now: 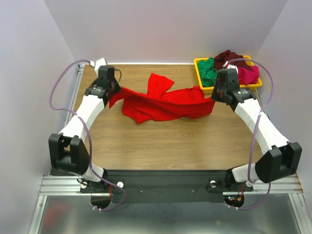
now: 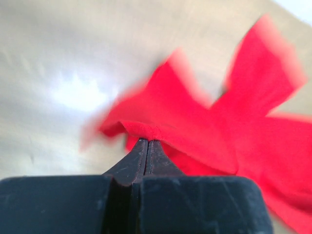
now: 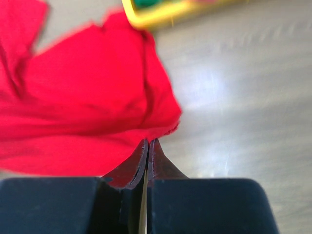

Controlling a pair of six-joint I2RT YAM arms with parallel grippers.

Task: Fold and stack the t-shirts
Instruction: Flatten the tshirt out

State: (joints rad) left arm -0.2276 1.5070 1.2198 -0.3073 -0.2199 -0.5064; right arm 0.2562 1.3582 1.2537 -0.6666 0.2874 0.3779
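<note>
A bright red t-shirt (image 1: 163, 103) hangs stretched between both grippers above the wooden table (image 1: 165, 141). My left gripper (image 1: 113, 93) is shut on its left end, where the cloth (image 2: 195, 122) bunches at the closed fingertips (image 2: 147, 141). At the shirt's right end my right gripper (image 1: 218, 97) is shut too, pinching the fabric (image 3: 87, 97) at its tips (image 3: 148, 141). One flap of the shirt sticks up toward the back. Green (image 1: 208, 70), dark maroon (image 1: 228, 57) and magenta-pink (image 1: 249, 74) t-shirts lie crumpled in the tray.
A yellow plastic tray (image 1: 197, 62) sits at the back right corner of the table, just behind the right gripper; its rim (image 3: 156, 17) shows in the right wrist view. White walls close in the table on three sides.
</note>
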